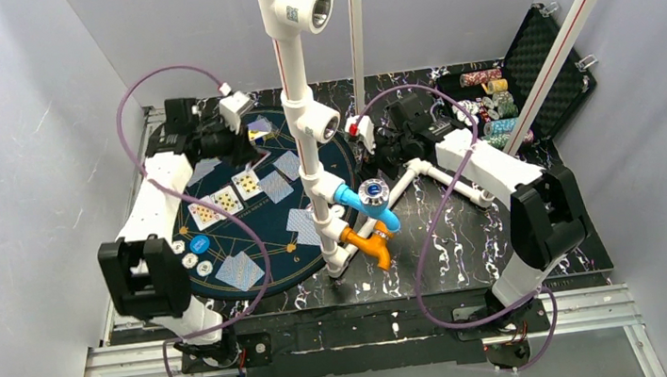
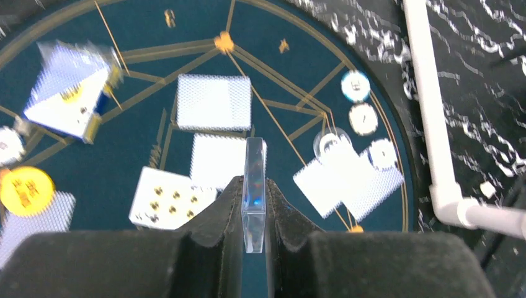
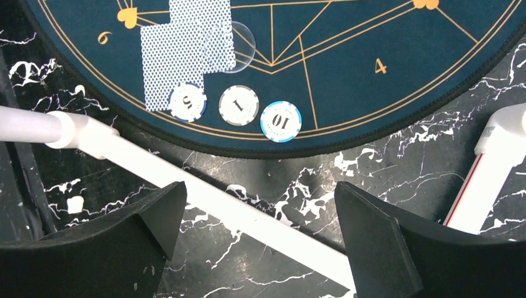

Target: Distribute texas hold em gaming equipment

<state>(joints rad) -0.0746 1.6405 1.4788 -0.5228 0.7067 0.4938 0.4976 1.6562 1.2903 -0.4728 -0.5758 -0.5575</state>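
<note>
Clamps a thin clear plastic piece (image 2: 254, 162) edge-on in the left gripper (image 2: 253, 186), jaws drawn nearly together with only that piece between them. Hangs this gripper above the far side of the round blue mat (image 1: 280, 251).

Holds the right gripper (image 3: 260, 214) spread wide with nothing between its fingers, above the black marbled table (image 3: 384, 155) and a white pipe (image 3: 205, 198), just off the mat edge.

Shows the playing cards (image 1: 239, 270) spread over the mat: several face down with blue patterned backs, three face up in a row near the left arm.

Sets three poker chips (image 3: 239, 105), marked 5, 1 and 10, in a line just inside the mat rim, the first lying on the corner of two face-down cards (image 3: 186, 49).

Shows a yellow chip (image 2: 26, 189) on the mat at the left edge of the left wrist view.

Locates further chip stacks (image 1: 490, 99) in the open black case (image 1: 546, 50) at the far right corner.
</note>
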